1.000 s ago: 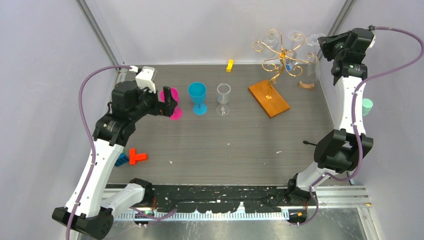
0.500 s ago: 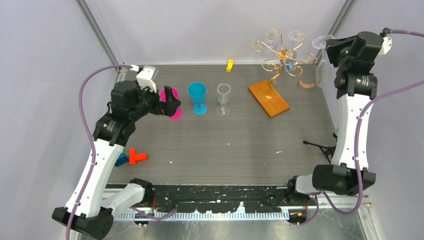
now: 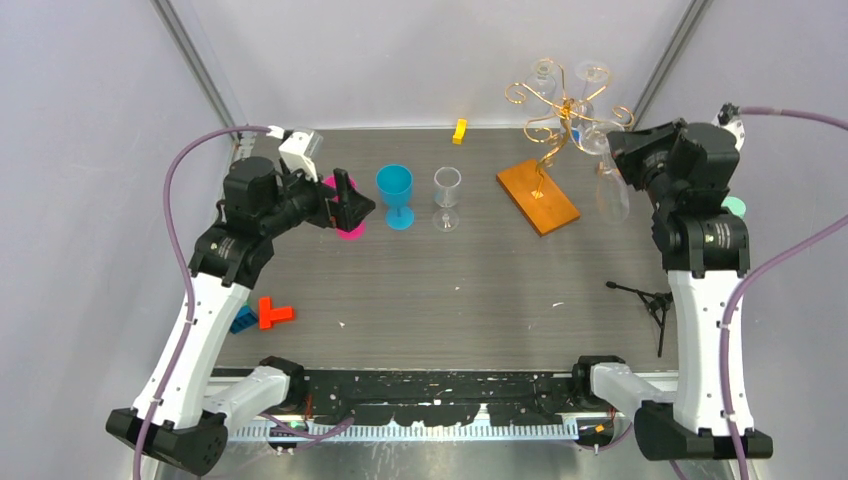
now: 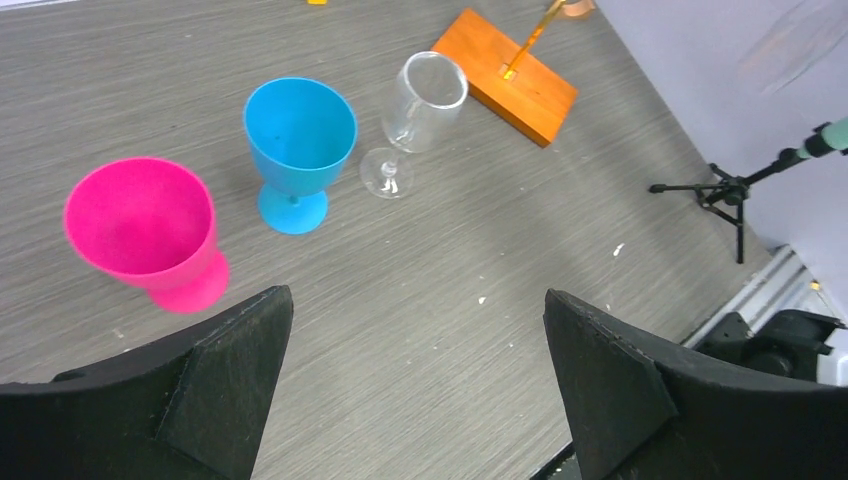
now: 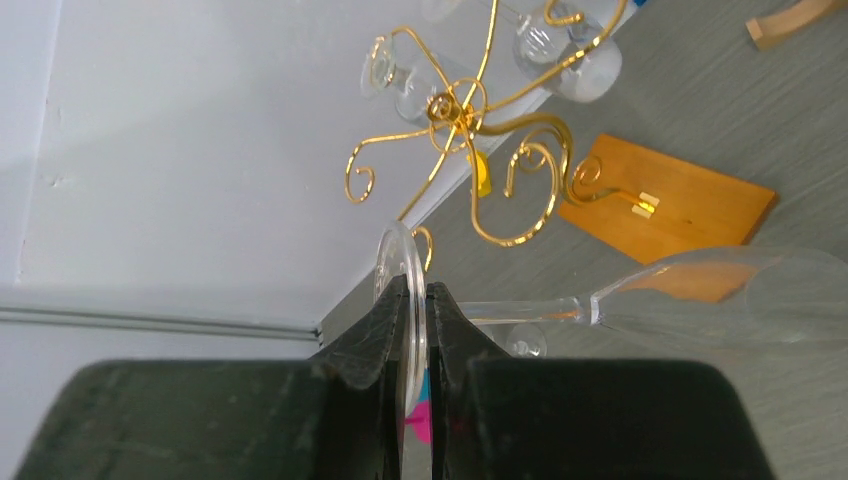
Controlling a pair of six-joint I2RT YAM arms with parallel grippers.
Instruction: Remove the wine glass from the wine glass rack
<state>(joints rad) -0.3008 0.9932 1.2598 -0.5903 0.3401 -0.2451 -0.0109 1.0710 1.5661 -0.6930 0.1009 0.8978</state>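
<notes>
The wine glass rack point(image 3: 563, 108) is gold wire on an orange-brown wooden base point(image 3: 538, 196) at the back right. Two clear glasses point(image 3: 592, 74) still hang on it. My right gripper point(image 3: 615, 150) is shut on the round foot of a clear wine glass point(image 3: 612, 195), which hangs bowl-down to the right of the base, apart from the wire arms. In the right wrist view the fingers point(image 5: 380, 330) pinch the foot point(image 5: 398, 255), the bowl point(image 5: 740, 300) points right, and the rack point(image 5: 455, 105) is beyond. My left gripper point(image 4: 416, 292) is open and empty above the table point(image 4: 450, 300).
A pink goblet point(image 4: 145, 225), a blue goblet point(image 4: 298, 140) and a clear glass point(image 4: 420, 100) stand in a row at mid-left. A yellow block point(image 3: 459, 130) lies at the back, red point(image 3: 272, 313) and blue point(image 3: 243, 320) blocks at the left. A small black tripod point(image 3: 645, 297) stands at the right edge.
My right arm has swung from behind the rack forward and up, carrying the clear wine glass away from the wire arms. My left gripper has shifted slightly right.
</notes>
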